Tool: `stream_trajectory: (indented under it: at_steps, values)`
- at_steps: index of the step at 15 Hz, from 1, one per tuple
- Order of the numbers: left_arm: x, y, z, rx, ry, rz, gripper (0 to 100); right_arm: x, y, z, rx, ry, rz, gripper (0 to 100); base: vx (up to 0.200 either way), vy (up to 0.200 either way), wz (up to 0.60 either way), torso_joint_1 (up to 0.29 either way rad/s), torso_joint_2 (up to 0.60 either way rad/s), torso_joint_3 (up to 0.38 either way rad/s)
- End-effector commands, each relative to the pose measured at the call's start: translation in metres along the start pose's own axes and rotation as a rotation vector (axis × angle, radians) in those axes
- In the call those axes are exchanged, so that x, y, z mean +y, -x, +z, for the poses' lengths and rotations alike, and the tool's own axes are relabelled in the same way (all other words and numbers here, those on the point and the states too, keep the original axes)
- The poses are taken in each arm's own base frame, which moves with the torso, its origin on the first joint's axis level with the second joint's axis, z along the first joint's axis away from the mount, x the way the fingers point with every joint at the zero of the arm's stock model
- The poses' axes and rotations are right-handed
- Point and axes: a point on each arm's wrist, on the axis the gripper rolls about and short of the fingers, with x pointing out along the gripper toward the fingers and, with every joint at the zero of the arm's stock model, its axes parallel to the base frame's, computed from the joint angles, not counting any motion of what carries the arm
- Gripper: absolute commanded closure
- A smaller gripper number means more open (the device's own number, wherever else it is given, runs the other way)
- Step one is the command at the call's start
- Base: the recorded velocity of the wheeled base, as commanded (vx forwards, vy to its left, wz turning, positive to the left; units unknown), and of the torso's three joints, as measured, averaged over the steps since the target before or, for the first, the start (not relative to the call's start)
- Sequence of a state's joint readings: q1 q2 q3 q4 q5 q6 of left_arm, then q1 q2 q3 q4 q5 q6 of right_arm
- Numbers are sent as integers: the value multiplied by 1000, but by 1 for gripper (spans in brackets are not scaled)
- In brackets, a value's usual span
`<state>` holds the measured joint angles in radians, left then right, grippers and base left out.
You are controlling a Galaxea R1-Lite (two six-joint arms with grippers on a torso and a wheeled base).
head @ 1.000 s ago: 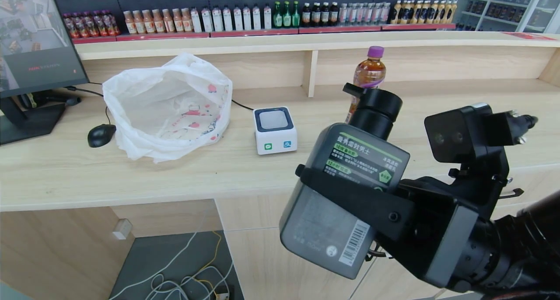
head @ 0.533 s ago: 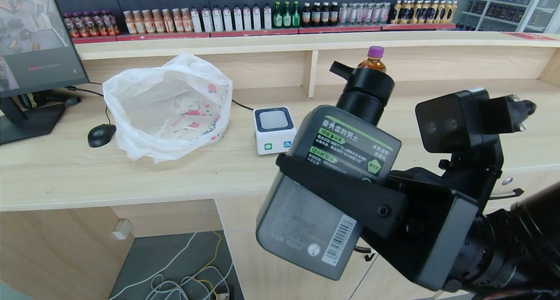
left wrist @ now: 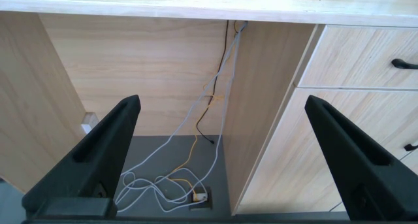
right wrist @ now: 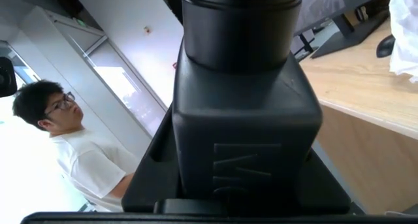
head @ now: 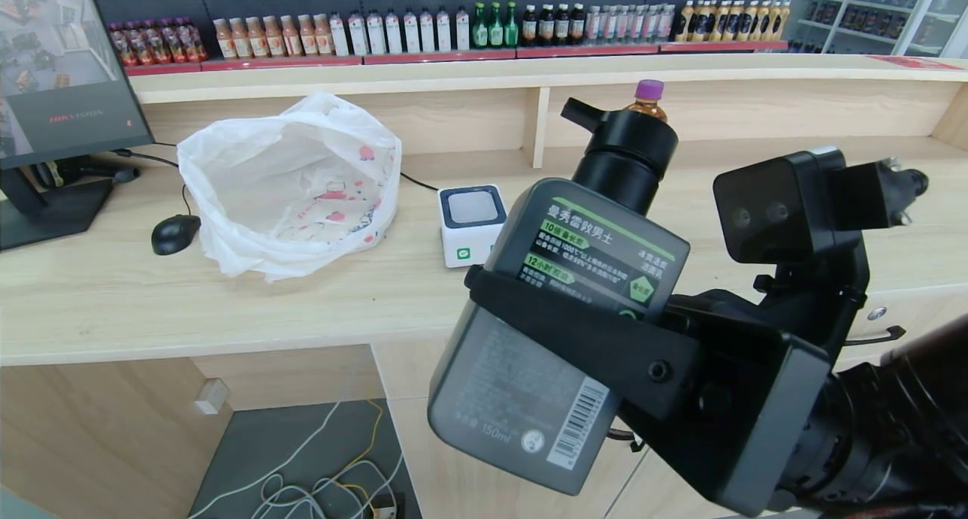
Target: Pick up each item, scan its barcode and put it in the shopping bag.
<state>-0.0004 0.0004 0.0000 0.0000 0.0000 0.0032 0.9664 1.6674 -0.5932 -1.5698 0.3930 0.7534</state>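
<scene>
My right gripper (head: 522, 307) is shut on a dark grey square bottle (head: 522, 398) with a black pump cap, held tilted in the air over the counter's front edge. A barcode shows on its lower side, facing up. The same bottle (right wrist: 241, 126) stands between the jaws in the right wrist view. The white cube scanner (head: 469, 220) sits on the counter just left of and behind the bottle. The open white shopping bag (head: 291, 186) stands further left. A drink bottle with a purple cap (head: 648, 95) stands behind the pump cap. My left gripper (left wrist: 222, 106) hangs open at the counter's front edge.
A monitor (head: 53, 65) and a black mouse (head: 175, 233) occupy the counter's left end. A raised shelf edge (head: 537, 125) runs behind the counter, with rows of bottles (head: 454, 27) beyond. Cables (left wrist: 189, 172) and drawers (left wrist: 366, 61) lie under the counter.
My right gripper has carried the grey bottle up and to the left, closer to the scanner. The bottle now hides the scanner's right corner and most of the purple-capped bottle.
</scene>
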Motion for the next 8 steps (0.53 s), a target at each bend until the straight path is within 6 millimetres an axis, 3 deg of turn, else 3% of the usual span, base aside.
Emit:
stream_trajectory:
  at_steps: [1,8]
  values:
    - [0,0,0,0,0,-1,0,1,0,0,-1,1,3,100,0,0,0,0,0,0]
    - [0,0,0,0,0,0,0,1,-1,-1,3,-3,6,100,0,0,0,0,0,0]
